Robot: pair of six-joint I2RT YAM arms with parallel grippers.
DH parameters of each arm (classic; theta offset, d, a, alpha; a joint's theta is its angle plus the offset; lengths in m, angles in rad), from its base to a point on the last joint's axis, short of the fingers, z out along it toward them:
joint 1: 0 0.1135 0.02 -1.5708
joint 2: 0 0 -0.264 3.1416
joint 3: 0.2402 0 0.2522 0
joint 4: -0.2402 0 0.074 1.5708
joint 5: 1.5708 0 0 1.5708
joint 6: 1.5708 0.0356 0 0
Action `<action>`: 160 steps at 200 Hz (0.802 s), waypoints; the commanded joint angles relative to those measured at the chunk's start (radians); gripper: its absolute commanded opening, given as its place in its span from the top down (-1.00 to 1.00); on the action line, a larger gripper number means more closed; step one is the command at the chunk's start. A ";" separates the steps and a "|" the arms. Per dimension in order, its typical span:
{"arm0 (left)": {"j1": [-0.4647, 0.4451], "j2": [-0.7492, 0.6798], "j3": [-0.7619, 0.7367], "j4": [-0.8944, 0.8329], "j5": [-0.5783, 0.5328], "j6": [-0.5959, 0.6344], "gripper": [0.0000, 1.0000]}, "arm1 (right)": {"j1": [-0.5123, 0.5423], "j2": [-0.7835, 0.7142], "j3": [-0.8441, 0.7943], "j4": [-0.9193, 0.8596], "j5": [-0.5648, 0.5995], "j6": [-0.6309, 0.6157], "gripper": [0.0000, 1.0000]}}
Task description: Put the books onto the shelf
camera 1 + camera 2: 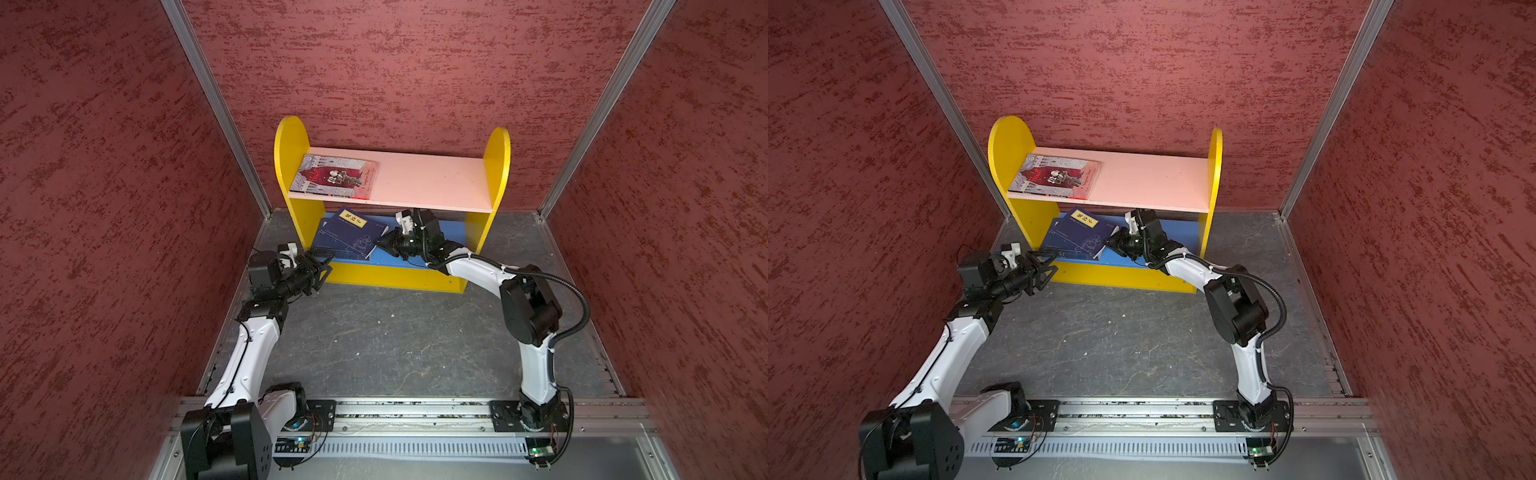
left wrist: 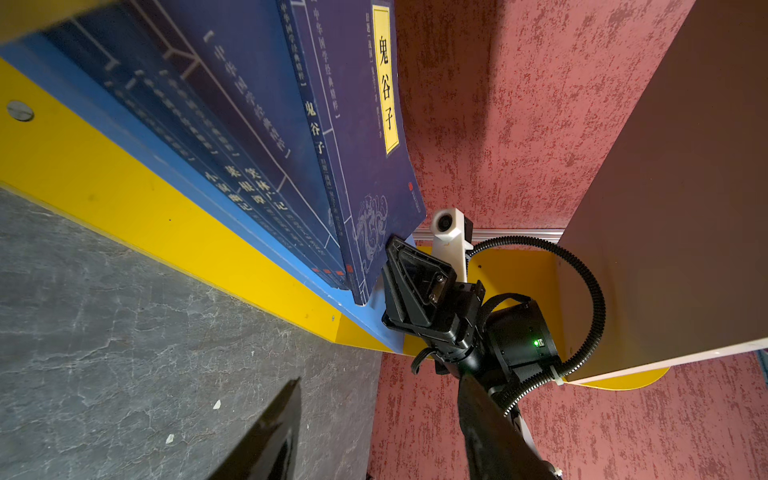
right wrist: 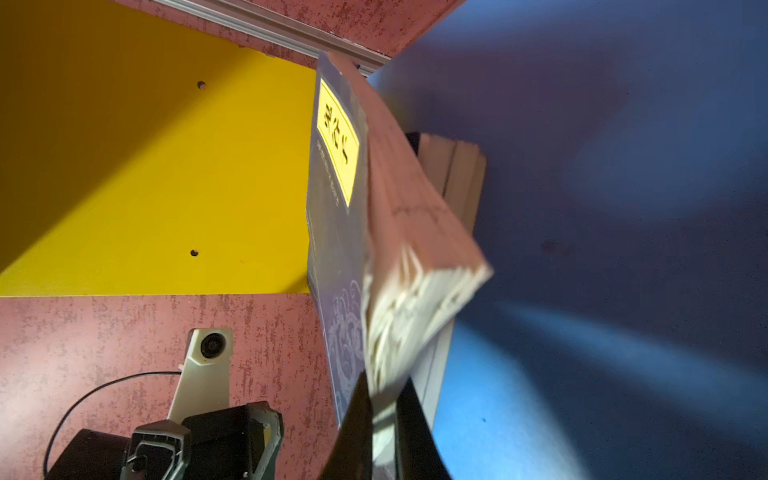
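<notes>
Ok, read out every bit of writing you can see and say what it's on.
"鬼谷子": yellow label on the cover of the top navy book, and on its spine.
"中华国学经典精粹": on the same cover.
"笑林广记", "菜根谭", "小窗幽记": spines of the navy books beneath.
Red-and-grey book on the pink upper board: title too blurred to read.
Small print beside the label: too small.

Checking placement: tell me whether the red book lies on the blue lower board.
No: the red book lies flat on the pink upper board, above the navy books.
</notes>
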 commanded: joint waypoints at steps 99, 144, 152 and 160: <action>0.013 -0.002 0.009 0.005 0.023 0.003 -0.22 | -0.036 -0.015 0.077 -0.166 -0.194 -0.171 0.91; 0.014 -0.002 0.007 0.005 0.021 0.003 -0.22 | -0.040 0.032 0.160 -0.210 -0.179 -0.183 0.46; 0.014 -0.002 0.007 0.004 0.021 0.002 -0.22 | -0.041 0.039 0.171 -0.218 -0.174 -0.184 0.36; 0.013 -0.002 0.007 0.004 0.021 0.001 -0.22 | -0.042 0.044 0.180 -0.225 -0.169 -0.185 0.30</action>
